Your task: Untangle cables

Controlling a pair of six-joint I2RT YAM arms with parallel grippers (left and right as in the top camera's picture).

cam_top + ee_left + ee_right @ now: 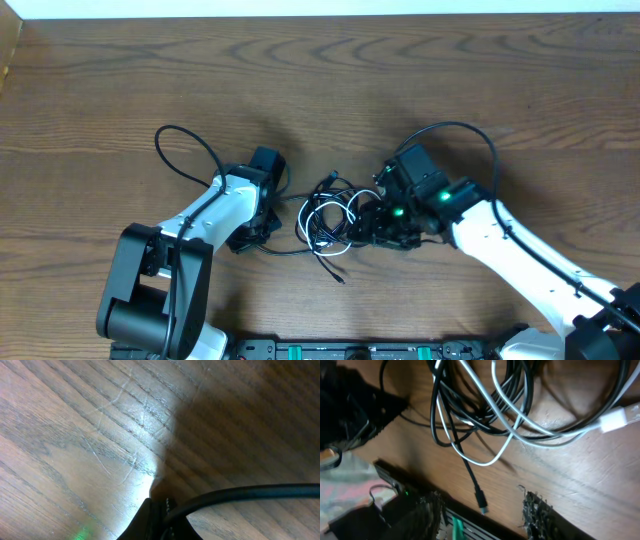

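Looking at the cables (pixel 330 215): the tangle sits between my arms, closer to my right gripper (pixel 482 500), which is above the tangle's right edge, jaws apart and empty, aimed into the loops. Left gripper (pixel 159 510), just left of the tangle, is pinched on a black strand (pixel 250 492) running into it.

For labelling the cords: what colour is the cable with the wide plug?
White cable, clearest in right wrist view.

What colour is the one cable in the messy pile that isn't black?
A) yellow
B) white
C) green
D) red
B: one white cable loops through the black cables in the tangle.
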